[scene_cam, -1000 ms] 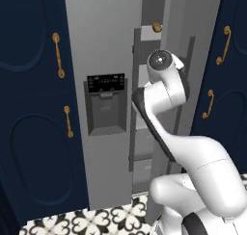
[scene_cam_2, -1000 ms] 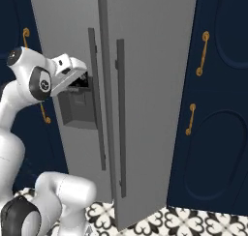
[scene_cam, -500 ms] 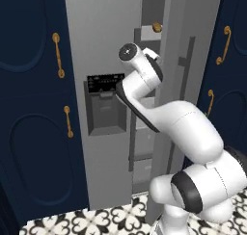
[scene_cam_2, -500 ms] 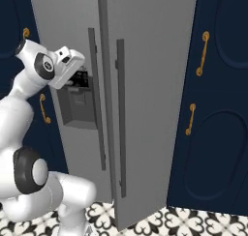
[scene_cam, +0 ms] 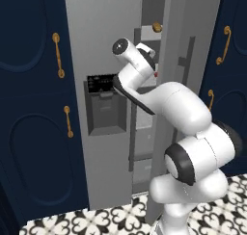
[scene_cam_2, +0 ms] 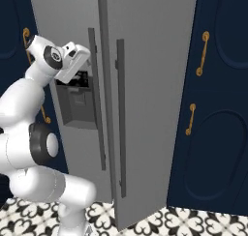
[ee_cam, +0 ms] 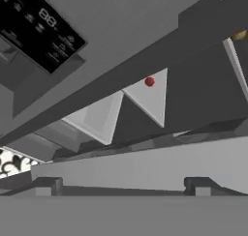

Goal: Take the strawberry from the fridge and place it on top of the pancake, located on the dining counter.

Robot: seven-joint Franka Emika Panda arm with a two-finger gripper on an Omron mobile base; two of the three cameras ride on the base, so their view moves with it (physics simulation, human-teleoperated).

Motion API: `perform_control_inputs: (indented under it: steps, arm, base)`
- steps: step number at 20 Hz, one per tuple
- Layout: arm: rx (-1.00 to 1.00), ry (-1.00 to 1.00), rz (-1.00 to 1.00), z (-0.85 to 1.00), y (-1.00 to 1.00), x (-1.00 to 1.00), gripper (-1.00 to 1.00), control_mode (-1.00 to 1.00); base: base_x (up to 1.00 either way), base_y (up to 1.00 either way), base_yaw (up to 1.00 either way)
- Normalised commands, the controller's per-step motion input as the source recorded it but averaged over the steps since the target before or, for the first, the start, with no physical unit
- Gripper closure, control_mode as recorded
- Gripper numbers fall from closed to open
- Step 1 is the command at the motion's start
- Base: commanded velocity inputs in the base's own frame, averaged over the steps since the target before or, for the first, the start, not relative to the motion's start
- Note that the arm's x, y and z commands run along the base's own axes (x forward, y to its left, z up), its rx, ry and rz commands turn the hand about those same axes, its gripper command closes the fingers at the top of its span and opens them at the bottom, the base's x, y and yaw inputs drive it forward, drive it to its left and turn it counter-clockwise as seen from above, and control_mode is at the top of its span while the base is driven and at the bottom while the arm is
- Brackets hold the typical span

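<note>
**Hand at the fridge gap, berry sighted but not reached**

My gripper (scene_cam_2: 82,53) sits with its jaws spread wide and nothing between them, held up beside the black-panelled dispenser (scene_cam: 103,104) at the front of the fridge (scene_cam: 96,46). In the left base view the right door (scene_cam: 185,84) stands partly swung out, leaving a narrow opening, and the hand is at the edge of that gap.

Through the hand camera I can see the strawberry (ee_cam: 149,81), a small red dot resting on a pale shelf (ee_cam: 147,97) inside, well apart from my fingers. A golden-brown lump (scene_cam: 157,27) lies on a higher shelf; that is not my target.

My worry is the opening. It looks tight for the wrist and forearm, so pushing straight in could knock the hand against the door edge or a dark bar handle (scene_cam_2: 120,119). The berry is tiny, too: jaws arriving slightly off could nudge it and roll it back along the shelf. I judge the door needs more swing first.
</note>
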Motion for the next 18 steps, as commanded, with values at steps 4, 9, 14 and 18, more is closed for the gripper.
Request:
perform_control_inputs:
  steps: [4,9,14,18]
  arm:
    - [-0.03,0.0,-0.01,-0.01,-0.19,0.33,-1.0,-1.0]
    - [0.0,0.0,0.0,0.0,-0.47,0.14,-1.0,-1.0]
    - [0.0,-0.01,0.0,0.0,-0.69,0.0,-1.0,-1.0]
    - [0.0,-0.09,0.0,0.09,-0.86,-0.28,-1.0,-1.0]
  base:
    - [0.0,0.0,0.0]
    - [0.0,0.0,0.0]
    - [0.0,0.0,0.0]
    - [0.0,0.0,0.0]
